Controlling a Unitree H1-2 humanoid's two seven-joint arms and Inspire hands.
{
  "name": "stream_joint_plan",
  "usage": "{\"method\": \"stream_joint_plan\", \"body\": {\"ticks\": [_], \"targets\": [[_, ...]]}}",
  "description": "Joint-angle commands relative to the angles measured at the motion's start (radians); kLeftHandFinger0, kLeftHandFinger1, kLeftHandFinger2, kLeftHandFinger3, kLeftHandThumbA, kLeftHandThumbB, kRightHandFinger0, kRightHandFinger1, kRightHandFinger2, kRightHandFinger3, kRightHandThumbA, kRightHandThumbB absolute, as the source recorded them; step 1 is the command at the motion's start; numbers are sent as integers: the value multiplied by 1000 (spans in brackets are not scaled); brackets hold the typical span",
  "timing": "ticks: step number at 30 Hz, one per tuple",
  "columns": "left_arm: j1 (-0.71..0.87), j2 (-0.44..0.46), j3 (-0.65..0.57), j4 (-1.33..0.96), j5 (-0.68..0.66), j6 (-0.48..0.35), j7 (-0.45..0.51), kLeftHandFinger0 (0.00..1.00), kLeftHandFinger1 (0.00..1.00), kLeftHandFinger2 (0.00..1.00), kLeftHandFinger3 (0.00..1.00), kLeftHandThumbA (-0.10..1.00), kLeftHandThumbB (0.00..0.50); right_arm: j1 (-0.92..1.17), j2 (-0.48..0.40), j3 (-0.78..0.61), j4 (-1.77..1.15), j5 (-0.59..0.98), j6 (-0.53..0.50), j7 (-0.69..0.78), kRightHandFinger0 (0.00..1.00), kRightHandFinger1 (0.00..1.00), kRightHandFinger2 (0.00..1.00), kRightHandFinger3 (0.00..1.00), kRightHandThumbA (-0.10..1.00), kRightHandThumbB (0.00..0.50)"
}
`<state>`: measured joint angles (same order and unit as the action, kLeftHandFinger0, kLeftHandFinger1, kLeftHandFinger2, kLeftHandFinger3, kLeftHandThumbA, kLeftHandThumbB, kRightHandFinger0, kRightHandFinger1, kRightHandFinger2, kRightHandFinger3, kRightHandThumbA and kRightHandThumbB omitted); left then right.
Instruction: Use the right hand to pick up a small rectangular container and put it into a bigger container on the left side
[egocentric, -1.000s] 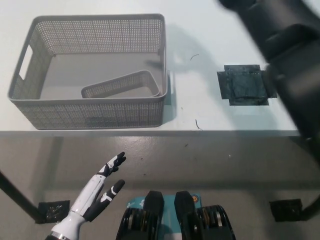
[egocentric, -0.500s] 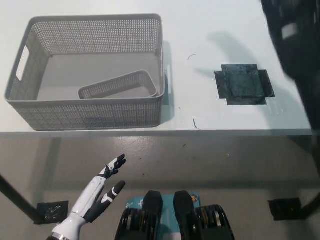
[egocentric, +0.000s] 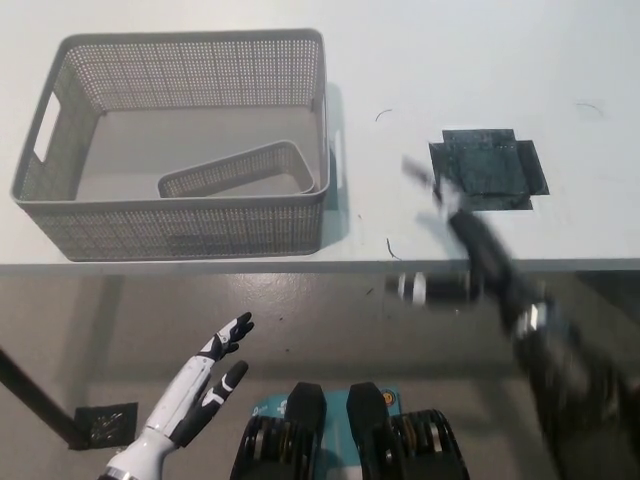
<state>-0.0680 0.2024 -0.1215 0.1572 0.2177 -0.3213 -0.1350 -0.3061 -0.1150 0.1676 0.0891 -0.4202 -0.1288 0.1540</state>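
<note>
Big basket (egocentric: 180, 225) walls block sides; top open.

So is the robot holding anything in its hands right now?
No. The white left hand is open and empty; the black right hand, though blurred, holds nothing.

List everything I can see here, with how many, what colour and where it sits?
table: 1, white, across the upper half of the view.
basket: 1, grey, perforated, on the table's left part.
small container: 1, grey, perforated, lying inside the basket, toward its near right corner.
tape patch: 1, dark, on the table to the right of the basket.
floor tape: 1 dark square on the grey floor, lower left, by a black table leg.
left robot hand: 1, white with black fingertips, open, resting low at the lower left, below the table edge.
right robot hand: 1, black, motion-blurred, at the table's front edge near the tape patch; its arm runs to the lower right.
</note>
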Motion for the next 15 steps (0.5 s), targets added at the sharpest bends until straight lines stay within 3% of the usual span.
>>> {"method": "stream_joint_plan", "body": {"ticks": [1, 3, 7, 9, 10, 11, 13, 15], "targets": [[14, 4, 27, -8, -51, -106, 28, 1000, 1000, 1000, 1000, 1000, 195, 369, 68, 120, -774, -130, -341, -372, 1000, 1000, 1000, 1000, 1000, 160], [18, 0, 27, -13, -51, -101, 29, 1000, 1000, 1000, 1000, 1000, 184, 386, 37, 133, -722, -41, -341, -349, 1000, 1000, 1000, 1000, 1000, 122], [22, -6, 29, -10, -49, -101, 34, 1000, 1000, 1000, 1000, 1000, 171, 431, 16, 104, -580, -111, -341, -409, 1000, 1000, 1000, 1000, 1000, 14], [18, -8, 30, -4, -50, -102, 34, 1000, 1000, 1000, 1000, 1000, 169, 424, 18, 89, -516, -96, -341, -421, 1000, 1000, 1000, 1000, 1000, 35], [14, -9, 31, 2, -46, -105, 37, 1000, 1000, 1000, 1000, 1000, 170, 401, 15, 77, -439, -19, -341, -393, 1000, 1000, 1000, 1000, 1000, 102], [15, -11, 31, 6, -43, -108, 40, 1000, 1000, 1000, 1000, 1000, 172, 380, 17, 63, -357, 53, -341, -364, 1000, 1000, 1000, 1000, 1000, 122], [18, -15, 33, 8, -41, -108, 42, 1000, 1000, 1000, 1000, 1000, 175, 359, 24, 46, -270, 126, -341, -334, 1000, 1000, 1000, 1000, 1000, 132], [28, -22, 34, 12, -43, -114, 45, 1000, 1000, 1000, 1000, 1000, 171, 343, 34, 19, -181, 159, -341, -313, 1000, 1000, 1000, 1000, 1000, 85]]}}
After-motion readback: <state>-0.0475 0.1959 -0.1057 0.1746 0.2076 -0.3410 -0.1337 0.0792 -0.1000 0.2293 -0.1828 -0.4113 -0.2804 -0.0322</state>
